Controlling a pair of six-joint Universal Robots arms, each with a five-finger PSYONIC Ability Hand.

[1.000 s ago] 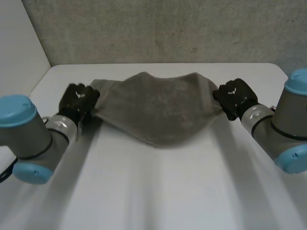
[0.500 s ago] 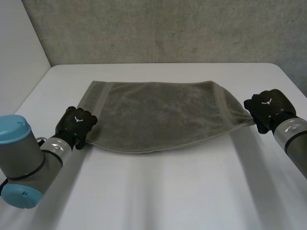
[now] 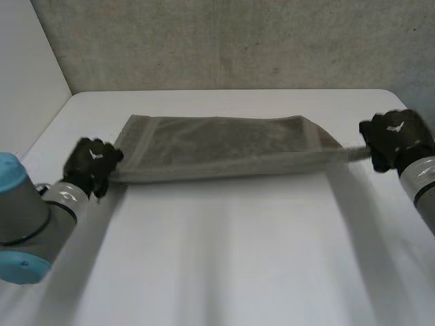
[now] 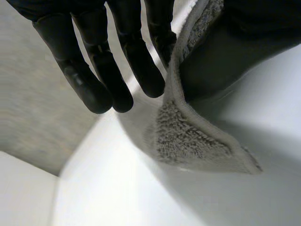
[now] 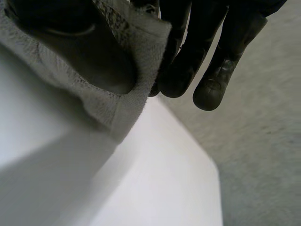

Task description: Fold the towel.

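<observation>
Towel: a grey towel (image 3: 217, 146) is stretching in a long, narrow band from the left hand across to the right hand, with a hem stripe showing near each end.
Where it is sitting: it is spanning the white table (image 3: 231, 258) on the side beyond both hands, towards the grey wall (image 3: 224, 41).
Left hand: the left hand (image 3: 92, 163) is gripping the towel's end nearest to it.
Right hand: the right hand (image 3: 394, 136) is pulling the opposite end out into a thin point and is pinching it.
Left wrist view: the fingers (image 4: 94, 70) are pointing down with the towel's edge running up beside them, and a fluffy corner (image 4: 188, 136) is drooping to the table under the fingertips.
Right wrist view: the woven hem (image 5: 136, 52) is lying against the fingers (image 5: 211, 70), and the cloth is sagging away under the palm.
</observation>
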